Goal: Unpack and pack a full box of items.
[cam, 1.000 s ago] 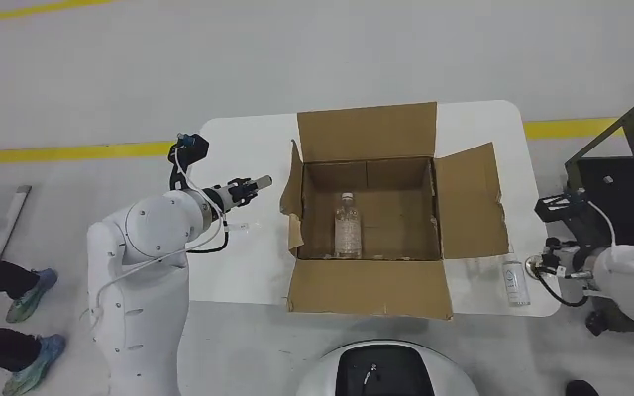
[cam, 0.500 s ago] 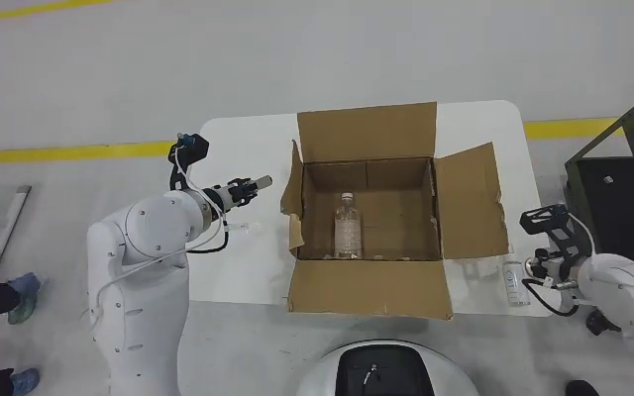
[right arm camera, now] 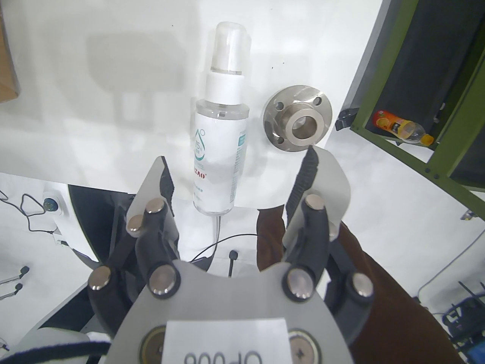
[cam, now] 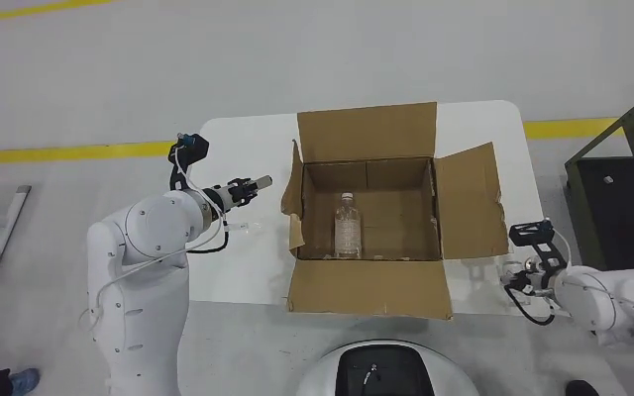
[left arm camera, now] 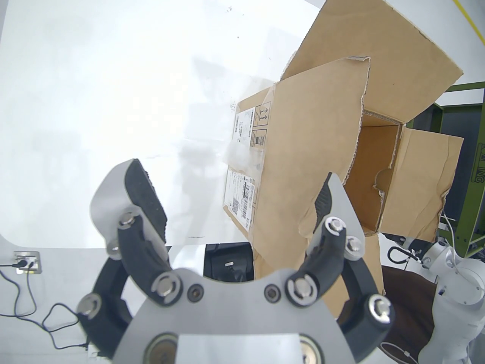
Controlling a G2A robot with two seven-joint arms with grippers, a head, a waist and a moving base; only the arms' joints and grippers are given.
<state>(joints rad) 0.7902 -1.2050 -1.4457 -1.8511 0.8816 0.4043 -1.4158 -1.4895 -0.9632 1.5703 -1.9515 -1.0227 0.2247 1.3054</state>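
Brown cardboard box stands at the middle of the white counter with its flaps open. One clear plastic bottle lies on the box floor, left of centre. The left gripper hangs over the counter just beside the box's left flap; its fingers are spread wide and hold nothing. The right gripper is at the counter's right front edge, above a clear spray bottle with a white label lying flat; its fingers are spread wide and empty. A round steel flange lies just beside the spray bottle.
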